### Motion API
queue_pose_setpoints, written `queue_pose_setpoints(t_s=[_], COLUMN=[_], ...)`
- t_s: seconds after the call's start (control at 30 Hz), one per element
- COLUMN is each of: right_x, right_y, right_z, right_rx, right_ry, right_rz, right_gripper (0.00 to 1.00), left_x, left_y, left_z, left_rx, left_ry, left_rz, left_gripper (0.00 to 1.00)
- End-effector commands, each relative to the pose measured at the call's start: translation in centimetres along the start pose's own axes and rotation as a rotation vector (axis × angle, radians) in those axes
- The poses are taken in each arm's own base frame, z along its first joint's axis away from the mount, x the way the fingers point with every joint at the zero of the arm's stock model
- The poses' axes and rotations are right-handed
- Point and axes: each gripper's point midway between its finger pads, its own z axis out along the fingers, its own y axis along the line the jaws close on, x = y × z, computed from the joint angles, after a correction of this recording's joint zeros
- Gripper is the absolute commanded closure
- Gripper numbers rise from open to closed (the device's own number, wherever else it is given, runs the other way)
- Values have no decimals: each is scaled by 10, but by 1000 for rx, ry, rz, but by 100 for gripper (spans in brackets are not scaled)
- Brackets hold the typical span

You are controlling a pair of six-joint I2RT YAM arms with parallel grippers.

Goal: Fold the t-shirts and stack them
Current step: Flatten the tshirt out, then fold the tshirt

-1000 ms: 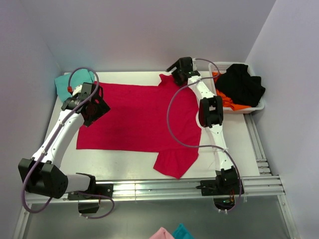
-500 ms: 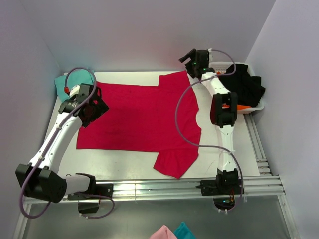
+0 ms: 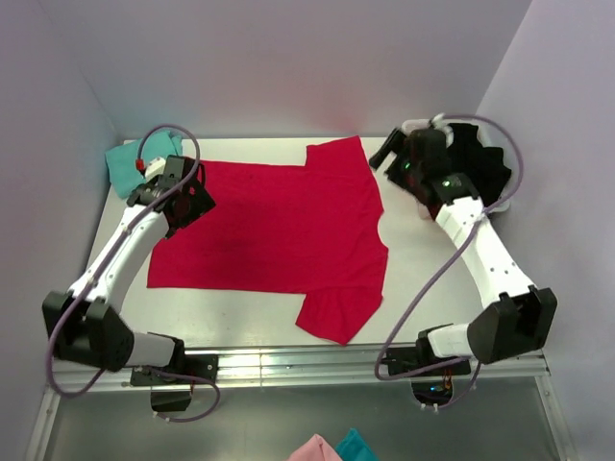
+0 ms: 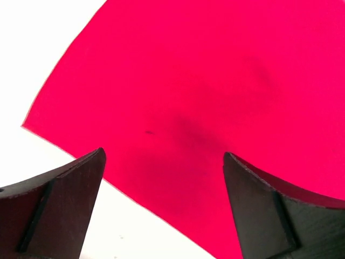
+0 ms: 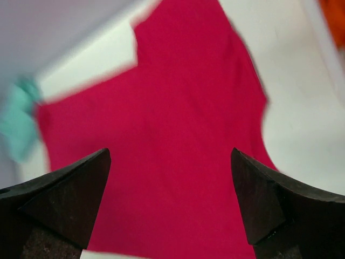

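The crimson t-shirt (image 3: 279, 226) is laid out flat across the middle of the desk (image 3: 432, 269), with one sleeve pointed at the near edge and the other up by the back wall. Its far-left corner is covered by the left arm in the overhead view. The teal t-shirt (image 3: 123, 163) is bunched in the far left corner, partly hidden behind that arm's cable. In the right wrist view it's only seen as a blurry smear.

The left end effector (image 4: 161, 156) is spread wide with nothing held, right over the red cloth near its edge. Only the fingertips are shown, and the cloth is not being touched.

The right end effector (image 5: 168, 154) is also gaped wide and empty, held above the desk past the shirt's collar end. That view is badly motion-blurred.

A white basket (image 3: 500, 204) at far right is mostly blocked by the right arm. Black cloth (image 3: 476, 158) can be made out in it, plus an orange scrap (image 5: 335, 16) cut off at the frame corner.
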Motion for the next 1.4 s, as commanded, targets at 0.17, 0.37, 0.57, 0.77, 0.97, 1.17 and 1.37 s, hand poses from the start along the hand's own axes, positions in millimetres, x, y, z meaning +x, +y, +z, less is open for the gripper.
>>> queue_pose_setpoints(t_s=[0.17, 0.37, 0.57, 0.77, 0.97, 1.17, 1.37], right_x=[175, 258, 319, 341, 352, 368, 379], right_y=[-93, -137, -153, -155, -141, -131, -131], right_z=[-104, -156, -188, -181, -160, -144, -137], right_rx=[174, 282, 300, 271, 260, 276, 279], right_ry=[429, 727, 886, 899, 875, 887, 888], right_rz=[-231, -348, -345, -305, -297, -311, -297], right_gripper=[0, 1, 1, 1, 2, 2, 17], left_x=[46, 92, 104, 110, 103, 93, 96], left_y=[-13, -1, 1, 18, 27, 30, 33], left_z=[-7, -23, -28, -23, -17, -18, -10], left_rx=[206, 351, 351, 272, 187, 160, 123], left_ry=[92, 119, 181, 176, 155, 121, 135], left_rz=[154, 89, 71, 13, 11, 27, 26], left_gripper=[21, 18, 26, 27, 28, 26, 27])
